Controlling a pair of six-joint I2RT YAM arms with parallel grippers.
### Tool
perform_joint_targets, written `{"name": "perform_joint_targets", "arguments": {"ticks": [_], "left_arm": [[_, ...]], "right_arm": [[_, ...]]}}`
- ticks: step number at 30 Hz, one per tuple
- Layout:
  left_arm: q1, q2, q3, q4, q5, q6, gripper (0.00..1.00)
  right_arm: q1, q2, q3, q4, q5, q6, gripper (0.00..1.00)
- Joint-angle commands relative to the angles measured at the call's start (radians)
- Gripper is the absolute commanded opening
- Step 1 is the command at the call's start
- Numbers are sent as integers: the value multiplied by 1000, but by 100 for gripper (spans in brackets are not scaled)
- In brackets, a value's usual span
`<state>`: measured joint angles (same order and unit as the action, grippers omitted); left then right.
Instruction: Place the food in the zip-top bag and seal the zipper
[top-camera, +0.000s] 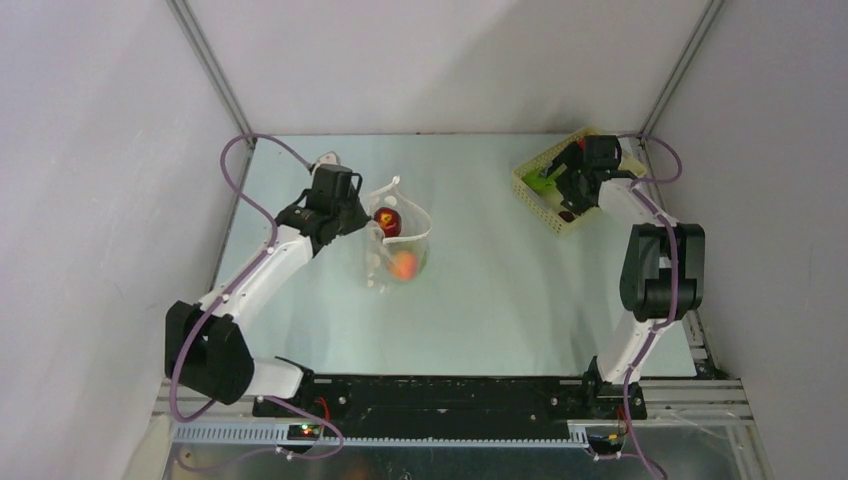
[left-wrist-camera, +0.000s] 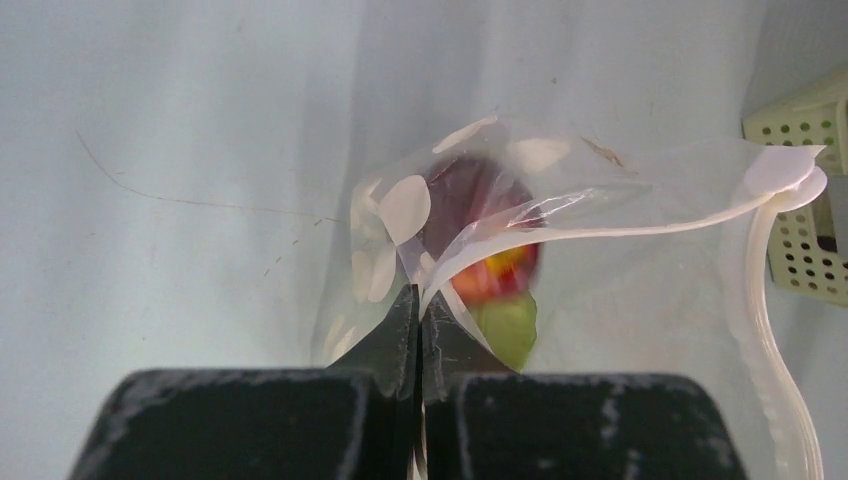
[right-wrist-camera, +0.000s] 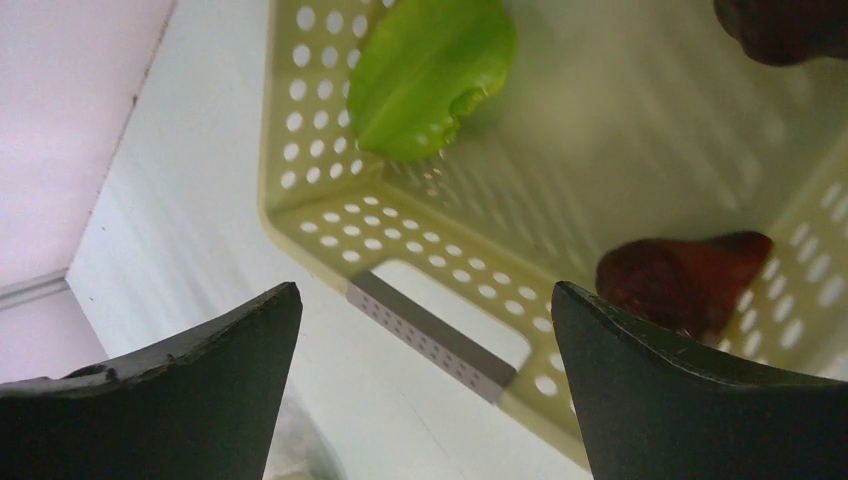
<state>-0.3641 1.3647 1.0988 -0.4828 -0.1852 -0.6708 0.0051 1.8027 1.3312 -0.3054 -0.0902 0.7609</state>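
The clear zip-top bag (top-camera: 398, 245) stands open at mid-left of the table, its whitish zipper (left-wrist-camera: 640, 228) curving round the mouth. Inside lie food pieces: a maroon one (left-wrist-camera: 465, 190), a red-yellow one (left-wrist-camera: 495, 272) and a green one (left-wrist-camera: 508, 330). My left gripper (left-wrist-camera: 418, 300) is shut on the bag's near mouth edge. My right gripper (right-wrist-camera: 425, 300) hangs open and holds nothing, above the near rim of the basket (right-wrist-camera: 330, 215). In the basket lie a green food piece (right-wrist-camera: 430, 75) and a maroon one (right-wrist-camera: 680, 280), close to the right finger.
The pale yellow perforated basket (top-camera: 535, 195) sits at the far right corner, close to the white enclosure walls. A third dark piece (right-wrist-camera: 780, 25) shows at the basket's far side. Bare table lies between the bag and the basket.
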Motion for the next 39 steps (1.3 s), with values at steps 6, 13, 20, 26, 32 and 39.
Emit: {"name": "perform_joint_targets", "arguments": {"ticks": [6,13,20,26,32,39], "left_arm": [[2,-191,-66,64,63,37,0],[1,-248,-95,91,140,29,0],[2,-244,-114,114,176,41,0],[2,-227,-112,132,205,40,0],[1,-225,-114,136,207,39,0],[2,-221,-107,135,201,35,0]], "right_arm": [[4,96,112,54,120,128,99],[-30,193,109,121,126,230,96],[-33,244,109,186,125,273,94],[-30,262,107,222,102,282,93],[-29,272,114,262,71,296,91],[-21,288,131,289,55,297,87]]}}
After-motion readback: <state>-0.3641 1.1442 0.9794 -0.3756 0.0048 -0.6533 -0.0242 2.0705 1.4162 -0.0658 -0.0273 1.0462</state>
